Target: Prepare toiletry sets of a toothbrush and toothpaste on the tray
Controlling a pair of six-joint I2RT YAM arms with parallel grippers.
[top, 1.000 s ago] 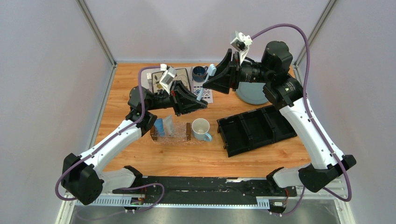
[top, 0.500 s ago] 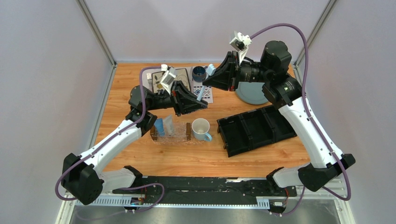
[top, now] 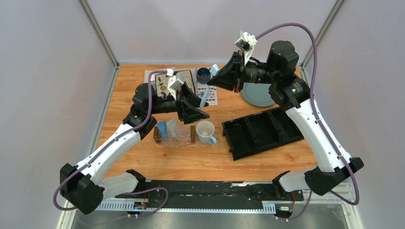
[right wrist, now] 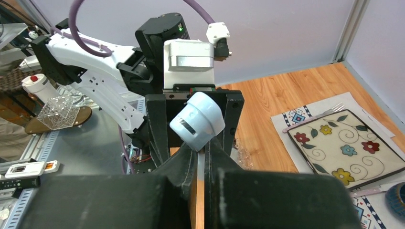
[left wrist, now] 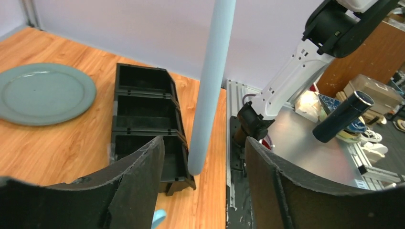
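The toothbrush (top: pixel 208 89) hangs in the air above the table's back middle, head up and pale-blue handle (left wrist: pixel 210 86) pointing down. My right gripper (top: pixel 210 84) is shut on its thin neck, just under the capped head (right wrist: pixel 198 119). My left gripper (left wrist: pixel 204 142) is open, its jaws standing wide on either side of the handle's lower end without touching it. Below, the tray (top: pixel 193 134) with brown wooden ends holds a blue tube (top: pixel 163 129) and a whitish tube (top: pixel 172 127).
A white mug (top: pixel 205 131) with a blue handle stands right of the tray. A black compartment organizer (top: pixel 260 131) lies to the right, a grey plate (top: pixel 258 98) behind it. A floral plate (top: pixel 165 83) and a dark cup (top: pixel 204 74) sit at the back.
My right gripper has shut on the toothbrush near its head. My left gripper has opened, let go of the handle and shifted slightly down.
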